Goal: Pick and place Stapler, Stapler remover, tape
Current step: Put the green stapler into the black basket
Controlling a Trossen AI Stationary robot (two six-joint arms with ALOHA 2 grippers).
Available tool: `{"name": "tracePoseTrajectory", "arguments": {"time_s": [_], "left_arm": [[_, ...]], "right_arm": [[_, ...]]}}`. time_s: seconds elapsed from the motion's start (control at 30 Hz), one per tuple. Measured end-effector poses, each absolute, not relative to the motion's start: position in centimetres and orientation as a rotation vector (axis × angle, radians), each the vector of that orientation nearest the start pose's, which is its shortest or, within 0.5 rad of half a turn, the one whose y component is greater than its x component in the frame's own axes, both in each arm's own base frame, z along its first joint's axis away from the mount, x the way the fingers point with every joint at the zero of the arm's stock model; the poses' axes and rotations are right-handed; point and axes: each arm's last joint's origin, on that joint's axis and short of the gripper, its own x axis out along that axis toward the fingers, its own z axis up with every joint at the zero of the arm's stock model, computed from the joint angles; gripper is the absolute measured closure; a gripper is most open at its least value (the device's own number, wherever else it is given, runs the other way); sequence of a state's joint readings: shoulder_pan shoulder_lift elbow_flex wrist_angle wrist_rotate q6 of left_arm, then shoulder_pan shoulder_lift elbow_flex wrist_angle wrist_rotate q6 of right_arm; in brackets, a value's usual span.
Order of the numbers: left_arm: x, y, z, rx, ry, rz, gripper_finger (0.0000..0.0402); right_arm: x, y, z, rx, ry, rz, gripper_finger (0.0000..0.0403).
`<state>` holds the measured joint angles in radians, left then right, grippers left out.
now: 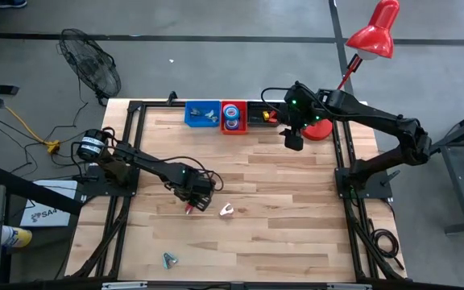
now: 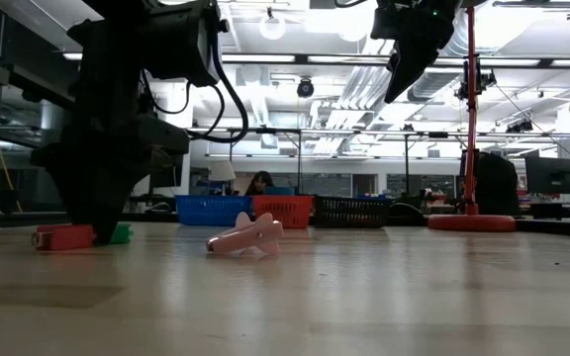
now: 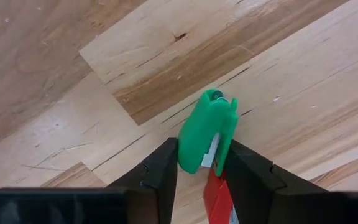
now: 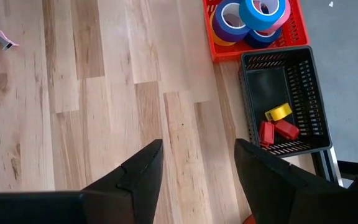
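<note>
- Closing around a green stapler, the left gripper has one finger on each side of it, jaws narrowing but grip not confirmed; a red stapler lies just beneath, between the same fingers.
- Risk: both staplers may get pinched together, or the green one may slip out sideways.
- A pink staple remover lies near this gripper on the table.
- Waiting near the bins, the right gripper hangs wide and empty; tape rolls sit ahead in the red bin.

A lab or workshop: exposed ceiling ducts, distant workstations, and a concrete floor around the rig.
</note>
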<state>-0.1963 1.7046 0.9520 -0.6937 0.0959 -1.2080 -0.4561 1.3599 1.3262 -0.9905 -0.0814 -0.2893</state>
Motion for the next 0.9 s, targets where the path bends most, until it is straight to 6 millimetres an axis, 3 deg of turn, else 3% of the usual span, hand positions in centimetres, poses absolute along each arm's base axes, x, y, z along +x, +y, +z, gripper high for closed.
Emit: {"name": "tracePoseTrajectory", "arguments": {"time_s": [0.5,0.9], "left_arm": [[28.01,-5.86,14.58,-0.89,1.398,0.656,0.033],[28.01,-5.86,14.58,-0.881,1.397,0.653,0.033]], "right_arm": [[23.62,-11.32,33.08,0.011,1.028,-0.193,0.0215],[23.61,-11.32,33.08,0.011,1.028,-0.193,0.0213]]}}
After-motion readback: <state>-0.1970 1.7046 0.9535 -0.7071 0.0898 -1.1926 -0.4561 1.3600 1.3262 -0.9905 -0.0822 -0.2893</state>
